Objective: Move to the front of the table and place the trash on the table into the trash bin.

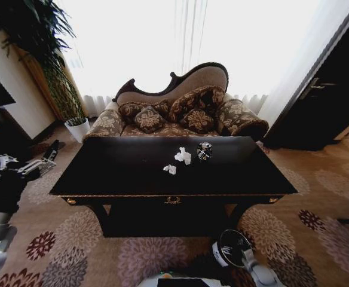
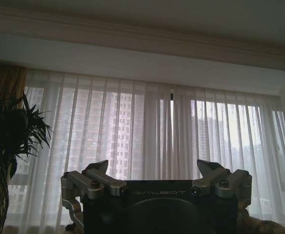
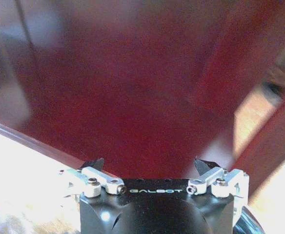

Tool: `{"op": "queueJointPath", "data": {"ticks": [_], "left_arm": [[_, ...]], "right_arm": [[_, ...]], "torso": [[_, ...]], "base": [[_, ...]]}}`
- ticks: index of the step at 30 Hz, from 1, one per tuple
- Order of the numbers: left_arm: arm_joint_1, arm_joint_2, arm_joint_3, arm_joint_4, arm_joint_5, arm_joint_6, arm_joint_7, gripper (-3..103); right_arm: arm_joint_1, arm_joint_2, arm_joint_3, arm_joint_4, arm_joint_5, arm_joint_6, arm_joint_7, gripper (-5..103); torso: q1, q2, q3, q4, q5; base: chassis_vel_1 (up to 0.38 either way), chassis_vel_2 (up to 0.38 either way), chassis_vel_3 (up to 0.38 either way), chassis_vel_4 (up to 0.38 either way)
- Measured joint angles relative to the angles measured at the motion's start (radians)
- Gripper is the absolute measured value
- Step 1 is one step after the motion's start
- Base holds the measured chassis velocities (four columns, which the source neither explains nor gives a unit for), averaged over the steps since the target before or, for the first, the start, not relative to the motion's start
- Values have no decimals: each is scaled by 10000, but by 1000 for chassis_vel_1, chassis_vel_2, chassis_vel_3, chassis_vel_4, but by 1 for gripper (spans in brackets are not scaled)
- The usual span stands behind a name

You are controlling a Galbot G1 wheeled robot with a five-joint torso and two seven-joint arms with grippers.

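Observation:
The table (image 1: 103, 179) is dark and glossy with a gold emblem on its front, and it stands straight ahead of me. On its top lie the trash: two white tissue lumps (image 1: 183, 156) (image 1: 170, 169) and a shiny black-and-white can (image 1: 204, 150) just behind them. The trash bin (image 1: 231, 246) stands on the carpet below the table's front edge, to the right. My left gripper (image 2: 152, 165) is open and empty, raised at the far left (image 1: 28, 164) and facing the curtains. My right gripper (image 3: 150, 163) is open and empty, low beside the bin.
A patterned sofa (image 1: 180, 113) with cushions sits right behind the table. A white plant pot (image 1: 77, 128) and tall plant stand at the back left, a dark door (image 1: 324, 101) at the right. Floral carpet (image 1: 318, 227) lies open on both sides of the table.

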Motion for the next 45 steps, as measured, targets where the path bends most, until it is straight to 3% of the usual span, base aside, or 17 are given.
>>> {"op": "queueJointPath", "data": {"ticks": [6,10,16,19,21,28,39,45], "left_arm": [[-398,-445,601,289,568,6,-305,100],[-630,-618,827,494,776,27,-391,100],[-923,-525,878,752,720,45,-403,100],[-1009,-452,858,824,662,48,-406,100],[-1131,-320,794,975,554,87,-613,100],[-1146,35,555,1108,374,159,-716,100],[-1159,180,290,1113,106,184,-711,100],[-1000,411,-282,1279,-115,188,-724,100]], "right_arm": [[-1841,371,-85,3057,1177,6,-639,100],[-2717,623,43,4339,1285,44,-1142,100],[-3794,945,468,5609,1076,1069,-2152,100],[-4046,1009,487,6052,1528,1184,-2118,100],[-4234,1109,630,7262,2781,746,-1764,100],[-4161,1065,1330,9488,4099,-332,-1559,100],[-4153,1096,1534,11067,4397,-824,-1521,100],[-3530,598,1033,11417,4673,-933,-482,100]], "torso": [[0,0,0,0,-2],[0,0,0,-2,-4],[0,0,0,0,-1],[0,-1,0,-2,0],[0,-1,-1,0,0],[1,-1,1,1,-1],[1,-2,1,0,0],[0,-1,0,-2,0]], "base": [[0,0,0,0],[0,0,0,0],[0,0,0,0],[0,0,0,0],[0,0,0,0],[0,0,0,0],[0,0,0,0],[0,0,0,0]]}}
